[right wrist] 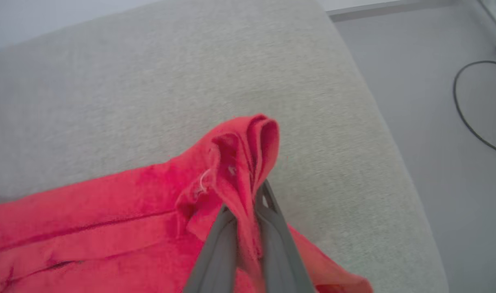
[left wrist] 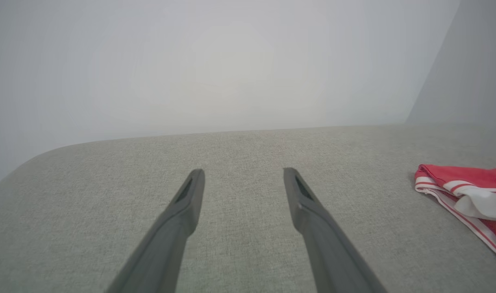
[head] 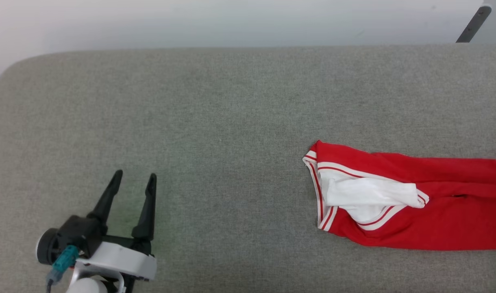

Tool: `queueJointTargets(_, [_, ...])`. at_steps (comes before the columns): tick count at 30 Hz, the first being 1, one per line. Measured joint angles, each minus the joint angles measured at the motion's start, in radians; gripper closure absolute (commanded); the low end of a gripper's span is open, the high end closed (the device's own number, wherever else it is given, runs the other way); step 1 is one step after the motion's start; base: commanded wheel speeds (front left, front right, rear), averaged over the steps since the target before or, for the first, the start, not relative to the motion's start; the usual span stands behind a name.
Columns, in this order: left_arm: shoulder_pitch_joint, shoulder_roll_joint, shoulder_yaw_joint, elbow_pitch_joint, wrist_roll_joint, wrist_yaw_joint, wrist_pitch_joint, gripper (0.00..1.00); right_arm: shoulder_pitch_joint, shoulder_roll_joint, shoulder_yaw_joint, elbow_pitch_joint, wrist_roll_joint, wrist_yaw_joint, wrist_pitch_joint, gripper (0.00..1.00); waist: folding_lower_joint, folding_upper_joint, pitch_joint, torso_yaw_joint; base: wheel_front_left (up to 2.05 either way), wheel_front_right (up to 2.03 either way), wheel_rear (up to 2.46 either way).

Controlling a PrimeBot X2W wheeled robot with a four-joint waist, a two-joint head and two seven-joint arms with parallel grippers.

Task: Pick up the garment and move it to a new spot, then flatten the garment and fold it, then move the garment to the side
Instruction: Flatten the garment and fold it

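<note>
Pale wall is seen behind a padded worktop [head: 191, 101] covered in grey woven fabric. On its right side the garment [head: 435, 228] is laid out long and mostly flat. It is bright red, and its white-striped hems and white lining are turned out at the end nearest the middle. Near the worktop's right edge, a bunched fold is pinched between the closed fingers of the right end effector [right wrist: 246, 203] and held raised. The left end effector [head: 135, 175] is spread wide and empty, well apart from the cloth. The garment is judged light, limp and easily creased, so a hem or corner is best gripped.
</note>
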Motion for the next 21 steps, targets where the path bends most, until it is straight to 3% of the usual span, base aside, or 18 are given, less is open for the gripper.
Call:
queueJointTargets(15, [0.041, -0.052, -0.012, 0.014, -0.011, 0.0, 0.0, 0.0, 0.119, 0.127, 0.379, -0.496, 0.146, 0.0, 0.156, 1.0, 0.0, 0.0, -0.054, 0.049, 0.0, 0.0, 0.0])
queueJointTargets(21, [0.042, -0.067, -0.022, 0.007, -0.017, 0.0, 0.0, 0.0, 0.067, 0.187, 0.524, -0.565, 0.126, 0.0, 0.176, 1.0, 0.0, 0.0, -0.051, 0.087, 0.0, 0.0, 0.0])
